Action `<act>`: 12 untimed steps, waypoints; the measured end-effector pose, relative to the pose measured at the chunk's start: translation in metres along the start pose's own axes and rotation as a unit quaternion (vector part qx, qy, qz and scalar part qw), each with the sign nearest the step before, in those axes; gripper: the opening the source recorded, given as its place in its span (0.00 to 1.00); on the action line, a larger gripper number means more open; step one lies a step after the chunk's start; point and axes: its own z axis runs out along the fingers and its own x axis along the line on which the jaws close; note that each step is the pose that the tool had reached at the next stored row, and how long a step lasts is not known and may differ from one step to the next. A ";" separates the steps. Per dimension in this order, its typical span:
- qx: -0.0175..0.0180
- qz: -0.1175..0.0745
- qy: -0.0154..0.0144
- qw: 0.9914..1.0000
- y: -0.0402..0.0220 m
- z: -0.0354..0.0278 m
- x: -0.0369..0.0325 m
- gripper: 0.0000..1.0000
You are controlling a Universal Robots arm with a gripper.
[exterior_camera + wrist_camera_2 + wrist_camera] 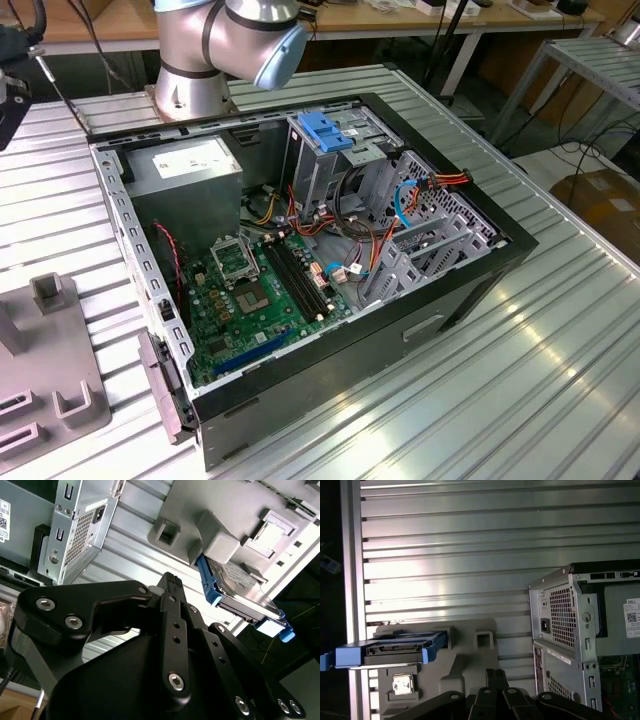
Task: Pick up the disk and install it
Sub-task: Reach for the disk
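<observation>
The disk (395, 650) is a flat silver drive in a blue plastic bracket. It stands on edge in a slot of a grey holder block (470, 652) on the ribbed metal table, and it also appears in the second wrist view (240, 592). My gripper (495, 672) hangs above the table between the holder and the computer case, apart from the disk. Its black fingers (170, 595) are shut together with nothing between them.
The open computer case (470, 290) lies on its side on the table. Inside are a green motherboard (250, 290), a grey power supply box (185, 165), loose cables and a metal drive cage with a blue plastic top (325, 130). The arm's base (195, 80) stands behind the case.
</observation>
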 end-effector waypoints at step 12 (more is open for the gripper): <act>0.000 0.000 0.000 1.000 -0.0020 -0.0004 0.0265 0.10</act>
